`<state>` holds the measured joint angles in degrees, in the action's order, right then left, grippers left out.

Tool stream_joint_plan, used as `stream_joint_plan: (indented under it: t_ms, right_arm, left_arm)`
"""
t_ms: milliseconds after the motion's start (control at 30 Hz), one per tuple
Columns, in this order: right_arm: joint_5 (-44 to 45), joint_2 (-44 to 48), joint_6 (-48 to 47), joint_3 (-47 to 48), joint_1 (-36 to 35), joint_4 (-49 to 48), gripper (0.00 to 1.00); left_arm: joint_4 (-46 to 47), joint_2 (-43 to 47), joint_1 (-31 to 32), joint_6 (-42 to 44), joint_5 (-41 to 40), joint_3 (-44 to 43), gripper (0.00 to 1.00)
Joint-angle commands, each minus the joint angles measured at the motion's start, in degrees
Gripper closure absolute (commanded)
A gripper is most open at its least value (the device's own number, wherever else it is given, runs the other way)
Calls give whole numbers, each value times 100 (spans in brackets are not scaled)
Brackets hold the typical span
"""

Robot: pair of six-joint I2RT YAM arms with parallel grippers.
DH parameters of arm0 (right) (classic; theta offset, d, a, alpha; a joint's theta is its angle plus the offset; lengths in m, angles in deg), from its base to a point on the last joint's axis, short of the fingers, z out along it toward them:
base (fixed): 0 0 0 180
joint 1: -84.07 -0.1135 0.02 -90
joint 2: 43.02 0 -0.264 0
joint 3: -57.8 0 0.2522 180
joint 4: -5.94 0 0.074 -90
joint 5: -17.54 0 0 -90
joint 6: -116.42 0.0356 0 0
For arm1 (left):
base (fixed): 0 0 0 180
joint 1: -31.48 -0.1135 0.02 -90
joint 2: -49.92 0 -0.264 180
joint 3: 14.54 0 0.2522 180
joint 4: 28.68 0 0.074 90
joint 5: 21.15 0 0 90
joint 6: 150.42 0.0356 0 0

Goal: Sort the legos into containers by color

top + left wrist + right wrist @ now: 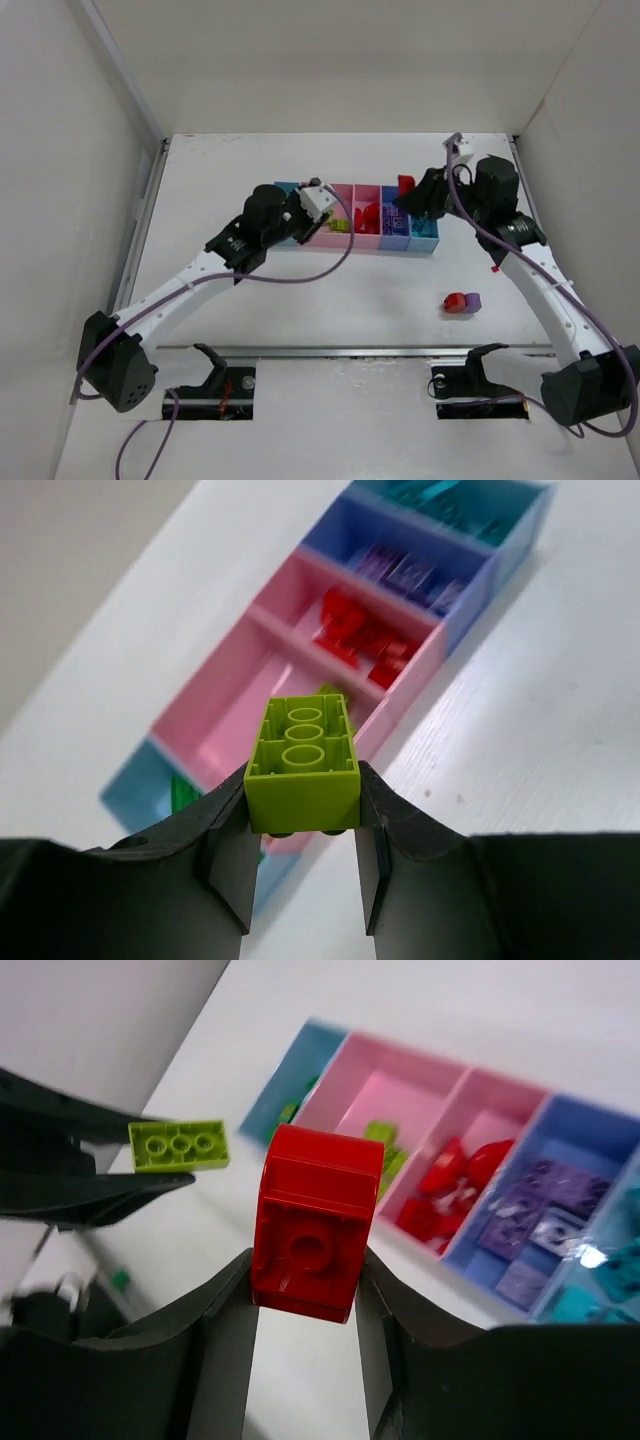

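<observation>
Step in hand: drop-off, both arms at once; each carries one brick at the row of trays (428,246).
Left gripper (305,832): closed narrow on a yellow-green brick (302,760), pinched by its long sides, hollow underside towards the camera.
Where that brick is: in the air over the near edge of the wide pink tray (225,725), which already holds a yellow-green piece (385,1150).
Right gripper (305,1295): closed on a red brick (312,1220), a finger pressed to each side.
Where that brick is: in the air; the narrow pink tray (492,1120) with the red pieces (450,1185) lies below and to its right in the wrist view.
Next move, left: probably ease forward over the tray floor, then let go.
Next move, right: probably shift towards the narrow pink tray before letting go; the slot is slim, so aim matters.
Caution: the two grippers hang near each other over different parts of the row.
Left to sort: a loose red brick (456,302) and a loose purple brick (474,300) touching on the table (300,310), well apart from the trays.
Hard to make out: whether that pair is snapped together; how high either held brick hangs; the light blue end tray behind the left arm, mostly hidden.
</observation>
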<state>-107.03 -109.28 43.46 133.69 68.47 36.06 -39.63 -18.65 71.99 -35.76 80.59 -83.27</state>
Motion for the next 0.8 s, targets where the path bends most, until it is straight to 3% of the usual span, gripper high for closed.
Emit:
stream_joint_plan:
  t_ms: [0, 167, 367, 567, 733, 767]
  right_arm:
    - [1549, 263, 757, -148, 144, -871, 100]
    - [1321, -790, 696, 159, -127, -723, 100]
    - [1716, -1984, 766, 641, -198, -546, 100]
    - [847, -3199, 766, 1266, -198, -354, 98]
    - [733, -3675, 766, 1600, -251, -274, 82]
    - [732, -3736, 766, 1601, -251, -274, 69]
  left_arm:
    - [-404, -147, -613, -962, -103, 12, 100]
    - [-527, -639, -1369, -1280, 81, -269, 100]
    - [-475, -973, -1713, -1175, 187, -498, 100]
    - [-474, -1201, -1898, -1175, 240, -551, 100]
    - [-474, -1464, -1898, -1052, 293, -673, 100]
    - [-535, -1518, -1898, -1052, 293, -674, 100]
